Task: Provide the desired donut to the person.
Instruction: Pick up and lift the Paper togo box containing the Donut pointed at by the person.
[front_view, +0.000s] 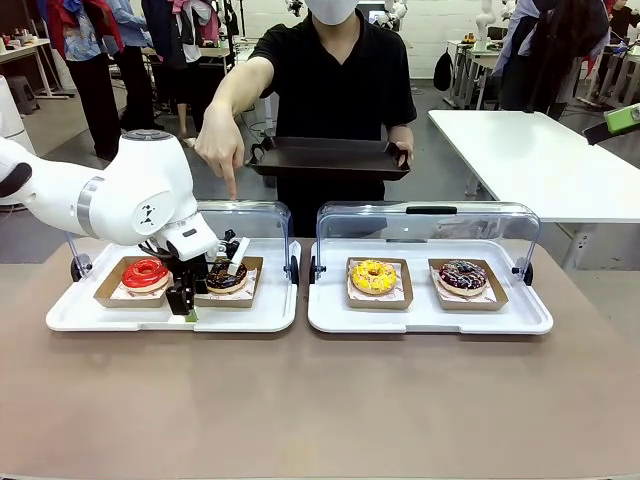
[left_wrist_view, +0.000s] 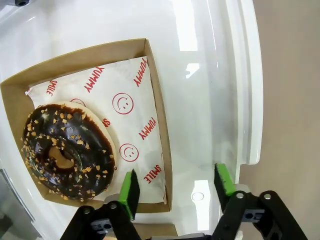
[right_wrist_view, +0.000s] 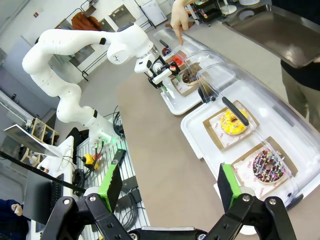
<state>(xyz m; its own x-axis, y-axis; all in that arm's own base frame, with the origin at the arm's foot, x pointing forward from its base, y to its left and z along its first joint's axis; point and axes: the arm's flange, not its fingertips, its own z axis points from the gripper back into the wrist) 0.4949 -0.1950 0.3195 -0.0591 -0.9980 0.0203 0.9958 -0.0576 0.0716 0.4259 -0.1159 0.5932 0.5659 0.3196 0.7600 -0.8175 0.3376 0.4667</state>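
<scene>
Left gripper (left_wrist_view: 176, 175), jaws apart and empty, is placed astride the near wall of the cardboard tray (left_wrist_view: 75, 67); the chocolate donut (left_wrist_view: 85, 145) lies just beyond, toward the person's pointing hand (front_view: 220, 148).

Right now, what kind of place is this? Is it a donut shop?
Probably a robot lab set up like a donut counter, not a real shop. A white robot arm works at lidded trays of donuts, and a work table and cables lie nearby.

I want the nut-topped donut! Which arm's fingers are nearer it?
Left. Left fingers straddle the cardboard tray wall beside the nut-topped donut; right fingers hang far beyond the sprinkled donut.
</scene>
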